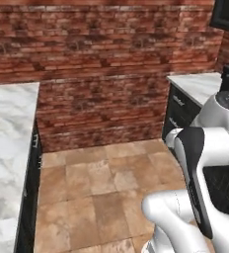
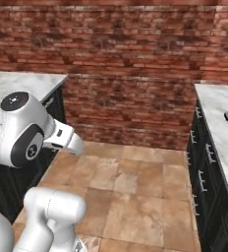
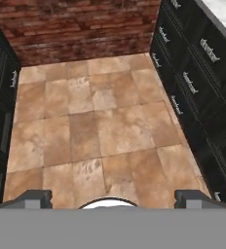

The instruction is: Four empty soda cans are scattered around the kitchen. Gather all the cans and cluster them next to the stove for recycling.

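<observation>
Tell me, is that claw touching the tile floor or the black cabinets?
Apart. In the hand view the gripper stands open, its fingertips wide, with the tile floor well beyond them and the black cabinets off to either side.

Even, diffuse light fills all three rendered views, with no visible lamp and no hard cast shadows. The red brick wall (image 1: 101, 74) reads soft and slightly smeared, its mortar lines blurring toward 12 o'clock. The white marble surface (image 1: 8, 148) at 9 o'clock in the left base view is bright but not blown out. The terracotta tile floor (image 3: 100, 126) shows mottled, low-resolution texture and faint pale sheen. The black panelled cabinets (image 3: 193, 87) at 3 o'clock in the hand view stay dark, their detail pixelated. Straight edges converge steeply toward the frame borders.
</observation>
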